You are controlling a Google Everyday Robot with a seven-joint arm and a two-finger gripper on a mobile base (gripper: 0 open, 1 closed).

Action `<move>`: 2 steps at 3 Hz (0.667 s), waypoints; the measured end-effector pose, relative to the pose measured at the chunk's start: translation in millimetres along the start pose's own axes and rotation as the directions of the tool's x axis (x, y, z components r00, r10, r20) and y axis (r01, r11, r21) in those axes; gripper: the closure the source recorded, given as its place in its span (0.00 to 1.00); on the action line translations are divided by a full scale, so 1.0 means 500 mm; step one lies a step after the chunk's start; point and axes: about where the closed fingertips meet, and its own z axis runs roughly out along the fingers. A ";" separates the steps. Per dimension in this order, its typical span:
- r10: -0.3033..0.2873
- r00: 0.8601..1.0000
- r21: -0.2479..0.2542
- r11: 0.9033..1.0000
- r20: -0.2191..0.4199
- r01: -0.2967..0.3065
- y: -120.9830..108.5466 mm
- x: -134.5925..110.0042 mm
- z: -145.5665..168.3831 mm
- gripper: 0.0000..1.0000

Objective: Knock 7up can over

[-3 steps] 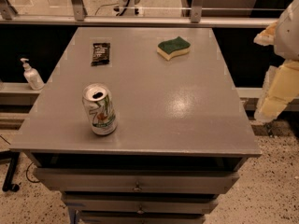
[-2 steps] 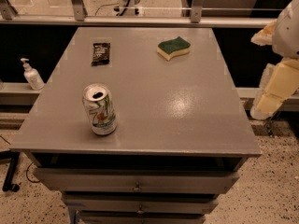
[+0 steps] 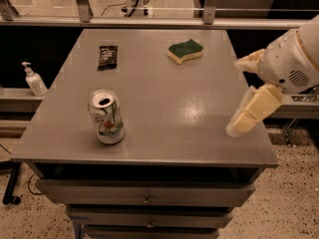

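The gripper (image 3: 237, 96) has swung in from the right and now hangs over the table's (image 3: 164, 108) right edge, further in than a second ago. Its two pale fingers (image 3: 254, 108) stand spread apart with nothing between them. The can (image 3: 106, 116) hasn't budged: it stands upright near the front-left of the table, top opened, green and red label facing us. It's well apart from the gripper, with a wide stretch of grey tabletop between the two.

Behind the can, towards the far left, a dark packet (image 3: 107, 57) lies flat. Across from that, at the far middle-right, sits a sponge (image 3: 185, 51), green side up, yellow underneath. Off the table to the left, a white pump bottle (image 3: 34, 79) stands on a low ledge. Below the tabletop, drawers (image 3: 144, 193) are stacked, all shut.
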 end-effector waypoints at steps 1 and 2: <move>0.027 0.975 -0.080 0.997 0.221 -0.010 0.028 -0.070 0.084 0.00; 0.054 0.908 -0.155 0.988 0.416 0.012 0.071 -0.168 0.134 0.00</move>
